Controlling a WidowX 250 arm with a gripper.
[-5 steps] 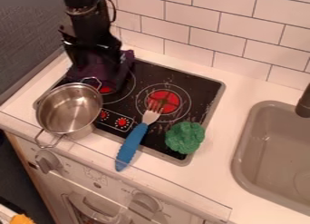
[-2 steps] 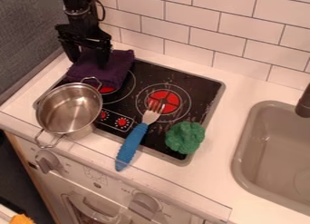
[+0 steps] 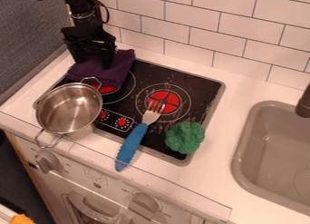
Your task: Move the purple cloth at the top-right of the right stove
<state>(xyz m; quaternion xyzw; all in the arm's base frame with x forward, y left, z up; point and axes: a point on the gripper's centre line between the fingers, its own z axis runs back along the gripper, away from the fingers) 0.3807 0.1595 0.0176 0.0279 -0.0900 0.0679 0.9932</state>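
At eleven o'clock in the camera view, the purple cloth (image 3: 117, 74) lies folded across the back-left corner of the stove (image 3: 200, 85). Its long axis, partly masked by the gripper (image 3: 93, 63), runs from eight toward two o'clock, with a corner pointing at one. The gripper hangs above it, jaws apart. Relative to the cloth, the steel pot (image 3: 68, 109) stands at seven o'clock; the blue-handled fork (image 3: 131, 145), at five, points its tines toward one.
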